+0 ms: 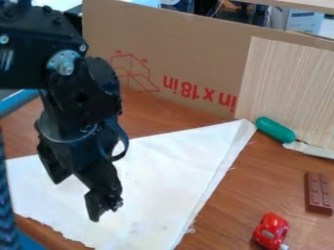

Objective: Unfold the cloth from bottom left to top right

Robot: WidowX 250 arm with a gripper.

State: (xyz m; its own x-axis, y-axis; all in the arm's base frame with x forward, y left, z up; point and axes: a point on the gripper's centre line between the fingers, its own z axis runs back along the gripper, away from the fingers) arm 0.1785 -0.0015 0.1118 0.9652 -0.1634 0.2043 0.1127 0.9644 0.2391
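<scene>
The gripper (77, 196) hangs over the left part of the white cloth (166, 180), its fingers apart with nothing visible between them. White fabric covers much of the wooden table, from the left edge to a corner near the green object at upper right. A narrow folded strip runs down its right side, with loose threads along the border. The arm and gripper hide part of the cloth's left side.
A green rounded object (275, 129) with a silvery blade-like part lies by the cloth's upper-right corner. Farther right is a brown chocolate-bar-like block (318, 193); a red toy car (271, 230) sits at lower right. A cardboard wall (189, 53) and a wooden board (290, 88) stand behind.
</scene>
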